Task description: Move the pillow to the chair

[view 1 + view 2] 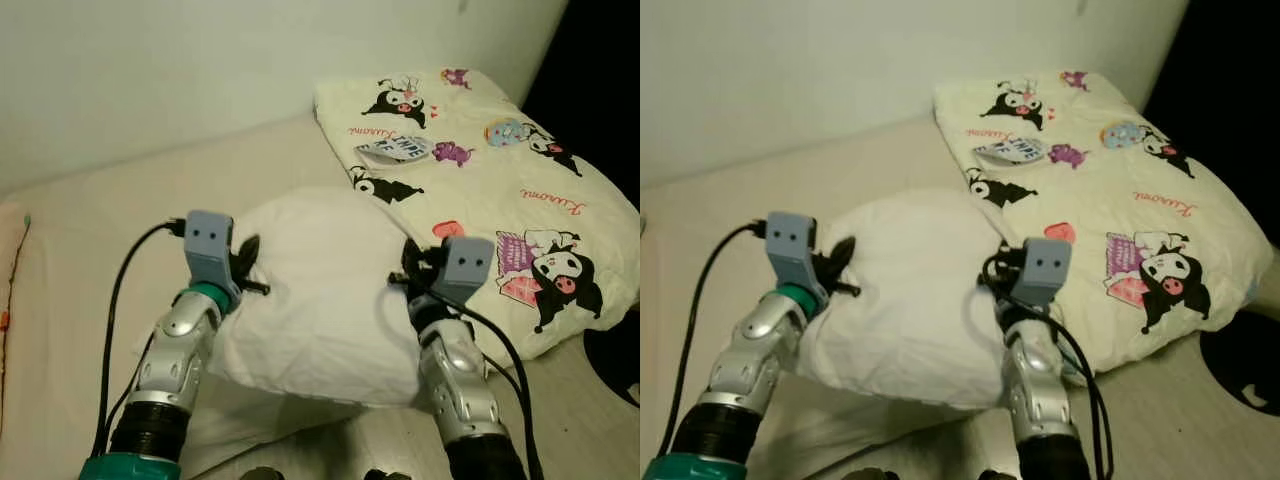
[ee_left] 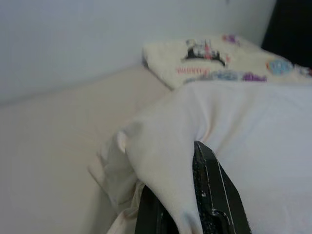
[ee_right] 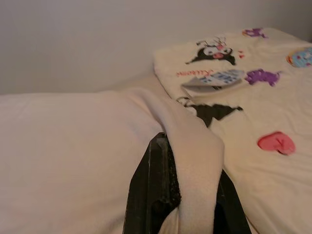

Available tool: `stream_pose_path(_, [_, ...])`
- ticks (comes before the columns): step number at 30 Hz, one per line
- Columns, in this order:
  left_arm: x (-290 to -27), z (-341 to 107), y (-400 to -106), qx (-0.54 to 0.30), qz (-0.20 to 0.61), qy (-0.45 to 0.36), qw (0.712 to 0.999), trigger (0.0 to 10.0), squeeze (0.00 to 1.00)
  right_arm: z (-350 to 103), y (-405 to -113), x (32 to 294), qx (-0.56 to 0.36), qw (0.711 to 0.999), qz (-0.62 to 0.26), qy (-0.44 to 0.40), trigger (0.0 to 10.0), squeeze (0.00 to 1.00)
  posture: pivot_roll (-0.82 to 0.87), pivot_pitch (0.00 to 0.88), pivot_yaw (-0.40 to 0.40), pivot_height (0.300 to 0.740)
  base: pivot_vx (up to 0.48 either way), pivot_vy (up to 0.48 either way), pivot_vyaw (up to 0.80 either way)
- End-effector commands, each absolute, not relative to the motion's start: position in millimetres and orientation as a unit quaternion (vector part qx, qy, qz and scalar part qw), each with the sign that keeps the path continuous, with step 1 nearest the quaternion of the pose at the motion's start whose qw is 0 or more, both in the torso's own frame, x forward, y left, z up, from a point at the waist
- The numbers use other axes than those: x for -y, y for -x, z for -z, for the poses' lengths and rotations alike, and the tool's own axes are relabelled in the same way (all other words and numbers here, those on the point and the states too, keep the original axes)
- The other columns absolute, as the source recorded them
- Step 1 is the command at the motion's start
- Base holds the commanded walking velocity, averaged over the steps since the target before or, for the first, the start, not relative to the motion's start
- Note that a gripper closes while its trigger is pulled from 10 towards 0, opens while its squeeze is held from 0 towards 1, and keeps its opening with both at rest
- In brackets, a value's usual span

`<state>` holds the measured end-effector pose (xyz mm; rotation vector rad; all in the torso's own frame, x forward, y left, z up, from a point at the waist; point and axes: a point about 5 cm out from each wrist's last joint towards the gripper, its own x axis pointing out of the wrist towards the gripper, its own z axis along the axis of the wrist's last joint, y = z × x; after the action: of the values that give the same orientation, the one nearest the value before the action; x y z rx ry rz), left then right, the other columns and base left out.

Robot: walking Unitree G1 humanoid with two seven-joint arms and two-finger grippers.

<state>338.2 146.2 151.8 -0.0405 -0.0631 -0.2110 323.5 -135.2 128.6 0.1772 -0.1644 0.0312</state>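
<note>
Left eye view: a white pillow [image 1: 318, 292] sits between the left gripper [image 1: 247, 268] and right gripper [image 1: 405, 275], above a cream mattress [image 1: 90, 230]. Beyond the right gripper lies a cartoon-print blanket [image 1: 480, 170], with a pale wall [image 1: 200, 60] behind.

Left wrist view: black fingers [image 2: 214, 195] pinch pillow fabric.

Right wrist view: fingers [image 3: 151, 190] pinch a pillow fold.

The pillow [image 1: 315, 290] is matt white cloth, softly creased. The printed blanket [image 1: 500, 190] is matt fabric. The arms [image 1: 180, 350] are glossy silver metal.
</note>
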Motion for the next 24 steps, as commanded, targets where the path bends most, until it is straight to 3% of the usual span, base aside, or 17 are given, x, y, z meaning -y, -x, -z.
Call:
stream_pose_path(1, [-156.5,-175.3,-340.4,0.085,0.085,0.017,0.993,10.0,0.00,-140.2,-325.0,133.3,0.104,0.989,-0.021,-0.101,10.0,0.00,0.12,0.022,0.104,0.740,0.000,0.000,0.00])
stream_pose_path(14, [-164.6,-244.9,-346.6,0.186,0.070,0.006,0.980,10.0,0.00,-180.4,-326.2,129.7,0.164,0.978,-0.044,-0.123,10.0,0.00,0.12,0.033,0.106,0.740,0.000,0.000,-0.74])
stream_pose_path(22, [-156.4,-253.8,-345.9,0.194,0.089,0.006,0.977,10.0,0.00,-188.7,-326.8,129.8,0.173,0.976,-0.043,-0.128,10.0,0.00,0.12,0.031,0.101,0.740,0.000,0.000,-0.80])
stream_pose_path(24, [-150.3,-252.6,-344.6,0.193,0.102,0.000,0.976,10.0,0.00,-188.1,-325.3,132.1,0.170,0.976,-0.039,-0.129,10.0,0.00,0.12,0.024,0.069,0.740,0.000,0.000,-0.80])
